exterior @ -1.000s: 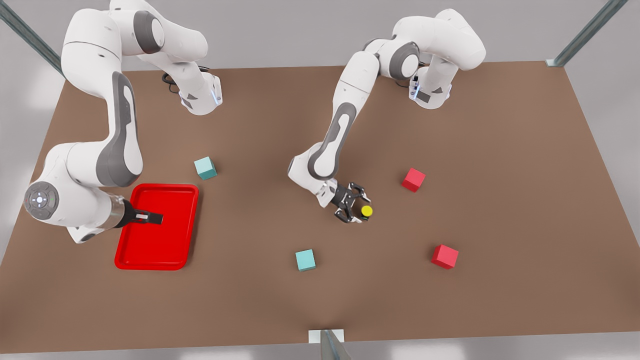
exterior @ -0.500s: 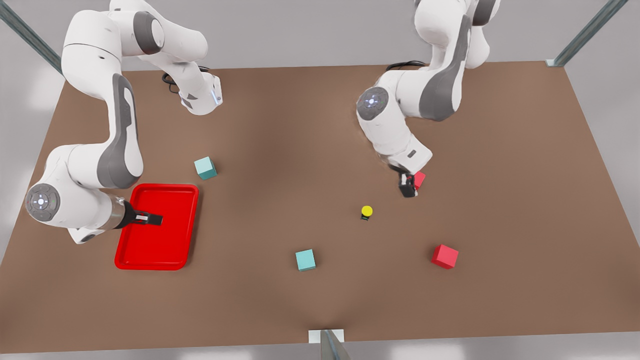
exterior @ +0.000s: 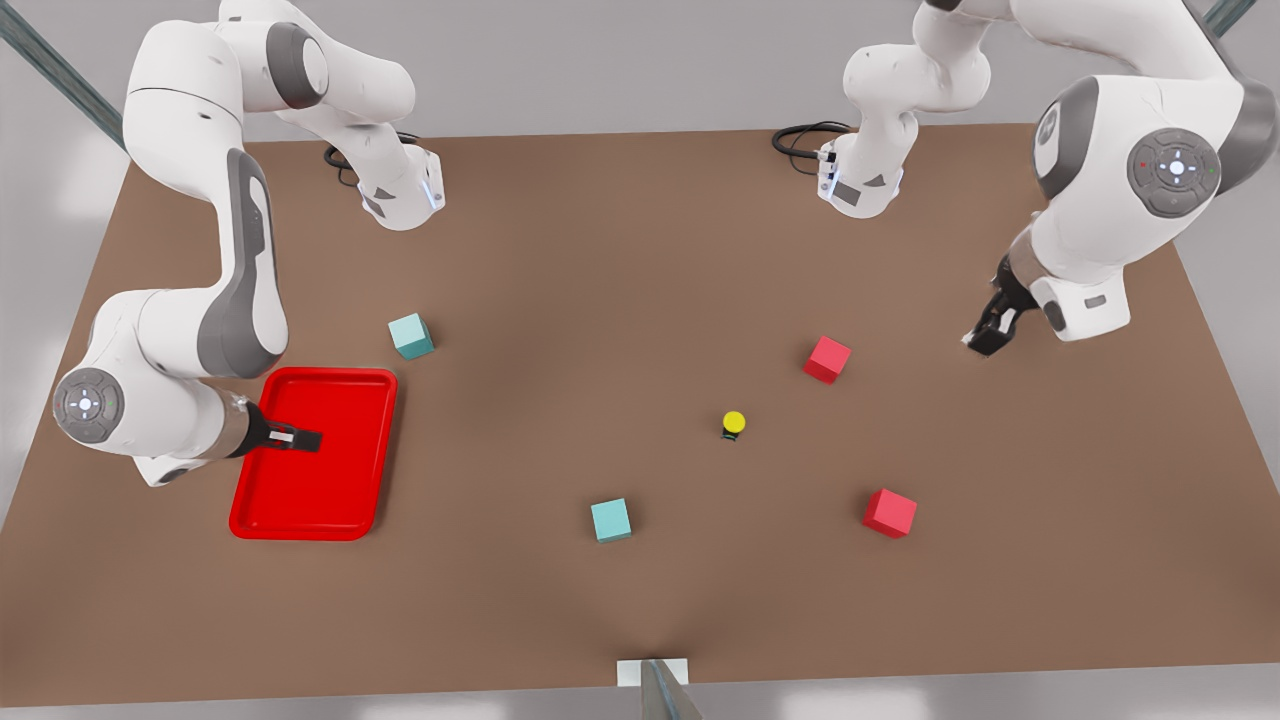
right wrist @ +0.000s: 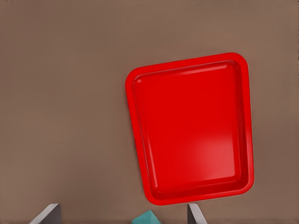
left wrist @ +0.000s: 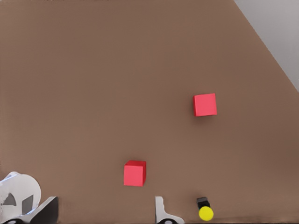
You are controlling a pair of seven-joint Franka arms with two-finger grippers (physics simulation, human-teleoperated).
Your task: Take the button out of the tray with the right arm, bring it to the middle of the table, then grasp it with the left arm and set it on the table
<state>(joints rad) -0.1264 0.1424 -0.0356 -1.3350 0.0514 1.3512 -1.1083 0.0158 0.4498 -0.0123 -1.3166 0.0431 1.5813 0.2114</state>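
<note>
Compared with half a second ago, I am seeing the left gripper [exterior: 992, 335] swinging well away from the red cube [exterior: 827, 359] it was hanging beside; it is now hovering above the table [exterior: 600, 250] near the edge on the front view's right, with the arm folded back high over that corner. A second ago that same gripper was down at the button [exterior: 733, 423]; now the button is standing alone on the bare tabletop, yellow cap up, roughly in the middle, touching nothing, to the left of the two red cubes in the front view and well apart from the tray [exterior: 330, 374]. In the left wrist view the fingers [left wrist: 160, 207] are showing spread wide with nothing between them, so that claw is gaping and empty. The right gripper [exterior: 300, 438] is staying where it was, hanging over the red tray on the front view's left; its wrist view is showing its fingertips set wide apart too, holding nothing, with the tray's glossy floor bare below. The other red cube [exterior: 890, 512] and both teal cubes [exterior: 411, 336] [exterior: 610, 520] are sitting just as before. What I am struggling with: the left arm's upper links are being cut off by the picture's top edge, the left gripper's fingers are too small and dark in the front view to tell apart, and in the right wrist view just a corner of a teal cube is peeking in at the frame's edge
</note>
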